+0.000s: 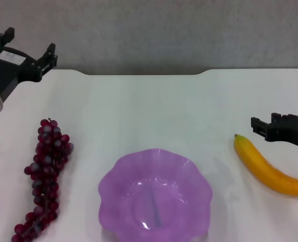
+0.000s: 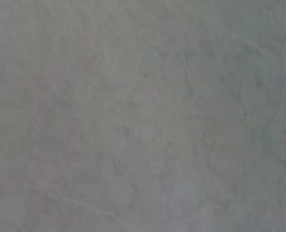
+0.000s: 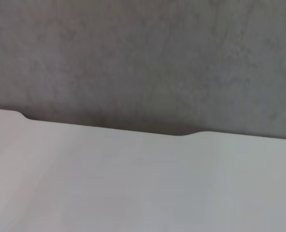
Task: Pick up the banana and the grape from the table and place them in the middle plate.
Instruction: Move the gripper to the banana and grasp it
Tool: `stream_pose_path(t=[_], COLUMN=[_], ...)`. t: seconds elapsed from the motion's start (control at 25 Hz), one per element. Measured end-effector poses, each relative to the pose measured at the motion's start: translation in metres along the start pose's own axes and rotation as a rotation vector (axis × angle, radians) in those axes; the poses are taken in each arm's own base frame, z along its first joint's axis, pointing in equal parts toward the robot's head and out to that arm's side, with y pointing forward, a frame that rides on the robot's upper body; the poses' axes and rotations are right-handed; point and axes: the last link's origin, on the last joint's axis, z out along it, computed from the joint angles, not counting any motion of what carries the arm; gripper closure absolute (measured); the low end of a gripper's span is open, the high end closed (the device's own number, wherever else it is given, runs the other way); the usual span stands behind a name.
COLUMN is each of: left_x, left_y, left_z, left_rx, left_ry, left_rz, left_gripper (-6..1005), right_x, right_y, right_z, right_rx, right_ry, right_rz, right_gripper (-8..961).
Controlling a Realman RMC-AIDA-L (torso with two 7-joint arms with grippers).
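Only the head view shows the fruit: the grape lies along the left side of the white table, the purple middle plate sits empty at the near centre, and the banana lies to the right. The left gripper hangs over the far left corner, fingers spread open and holding nothing. The right gripper hovers just beside the banana's dark tip; it is partly open. The right wrist view gives just the table's notched back edge and grey wall; the left wrist view, grey wall alone. No readable writing appears.
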Motion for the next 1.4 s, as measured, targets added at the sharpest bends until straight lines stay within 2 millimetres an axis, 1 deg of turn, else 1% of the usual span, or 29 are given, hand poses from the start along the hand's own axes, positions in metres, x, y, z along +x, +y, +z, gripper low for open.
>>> stream_pose_path(t=[0.56, 0.8, 0.96, 1.04, 1.4], left_x=[0.001, -0.002, -0.003, -0.003, -0.001], left_y=[-0.002, -0.004, -0.005, -0.004, -0.005], left_z=[-0.001, -0.003, -0.003, -0.003, -0.001], left_rx=[0.006, 0.011, 0.014, 0.012, 0.009], left_ry=[0.002, -0.006, -0.009, -0.014, -0.014], left_rz=[0.000, 0.000, -0.001, 0.001, 0.006], left_gripper=[108, 108, 108, 108, 109], right_x=[-0.004, 0.005, 0.010, 0.015, 0.023], right_y=[-0.001, -0.001, -0.002, -0.005, -0.020], right_z=[0.001, 0.008, 0.009, 0.012, 0.014], right_rx=[0.002, -0.012, -0.014, -0.011, 0.059], right_ry=[-0.011, 0.062, 0.093, 0.134, 0.197], right_rz=[0.011, 0.039, 0.047, 0.060, 0.055], right_gripper=[423, 424, 424, 424, 425])
